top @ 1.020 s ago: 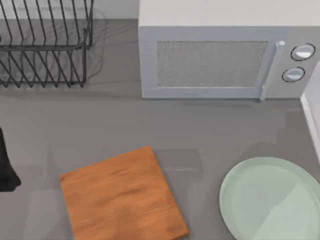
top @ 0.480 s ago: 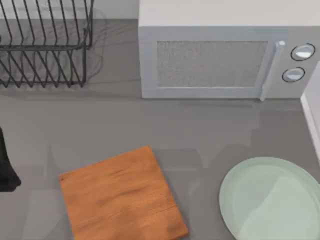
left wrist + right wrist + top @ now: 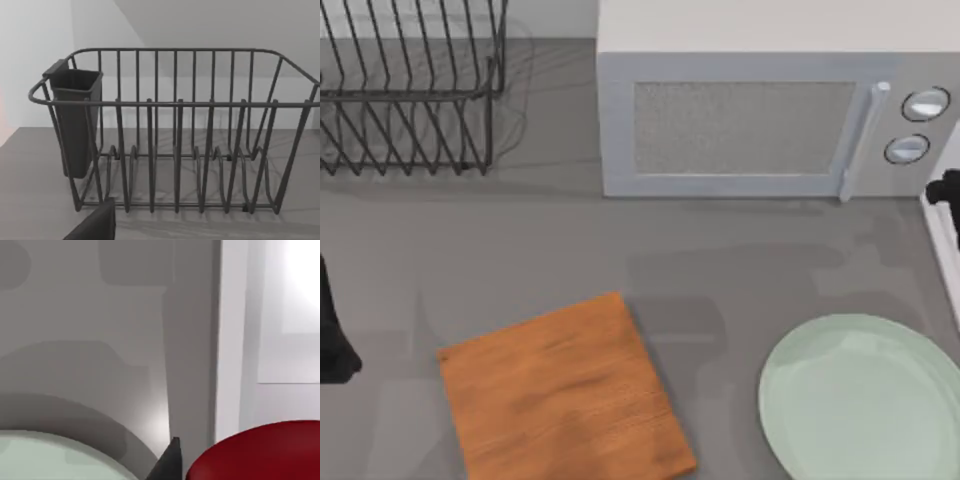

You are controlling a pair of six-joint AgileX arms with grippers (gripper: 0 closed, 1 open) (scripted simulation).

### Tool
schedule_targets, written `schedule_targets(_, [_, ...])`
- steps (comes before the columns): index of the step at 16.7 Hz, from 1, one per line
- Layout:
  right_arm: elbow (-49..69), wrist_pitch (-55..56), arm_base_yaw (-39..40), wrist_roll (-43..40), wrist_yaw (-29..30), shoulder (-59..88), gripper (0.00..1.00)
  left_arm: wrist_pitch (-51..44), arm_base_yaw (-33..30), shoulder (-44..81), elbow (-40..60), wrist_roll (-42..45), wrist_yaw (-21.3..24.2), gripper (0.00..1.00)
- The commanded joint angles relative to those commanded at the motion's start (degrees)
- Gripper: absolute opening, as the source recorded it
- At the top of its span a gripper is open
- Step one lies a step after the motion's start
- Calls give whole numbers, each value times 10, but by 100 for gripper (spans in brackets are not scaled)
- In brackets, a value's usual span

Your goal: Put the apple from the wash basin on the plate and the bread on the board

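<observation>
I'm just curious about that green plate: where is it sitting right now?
The plate lies at the top view's lower right on the grey table, right of the board and in front of the microwave; nothing lies on it.

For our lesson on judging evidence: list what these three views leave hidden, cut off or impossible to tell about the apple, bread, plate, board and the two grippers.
- Apple: right wrist view, cut off by the frame edge; whether it is gripped cannot be told.
- Bread: its whereabouts cannot be told.
- Plate: top view, lower right part cut off by the edges.
- Board: top view, near end cut off.
- Right gripper: top view, mostly beyond the right edge; fingers unclear.
- Left gripper: top view, parked at the left edge, largely cut off.
</observation>
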Motion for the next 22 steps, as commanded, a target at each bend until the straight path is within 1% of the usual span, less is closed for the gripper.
schedule_targets(7, [-46,-75,173,169,2,-83,0,0,0,0,0,0,0,100])
schedule_targets(11, [-66,-105,245,239,2,-113,0,0,0,0,0,0,0,100])
schedule_targets(14, [-74,-117,272,266,2,-123,0,0,0,0,0,0,0,100])
schedule_targets(19, [-75,-119,275,269,2,-125,0,0,0,0,0,0,0,100])
schedule_targets(22, [-75,-119,275,269,2,-125,23,0,0,0,0,0,0,100])
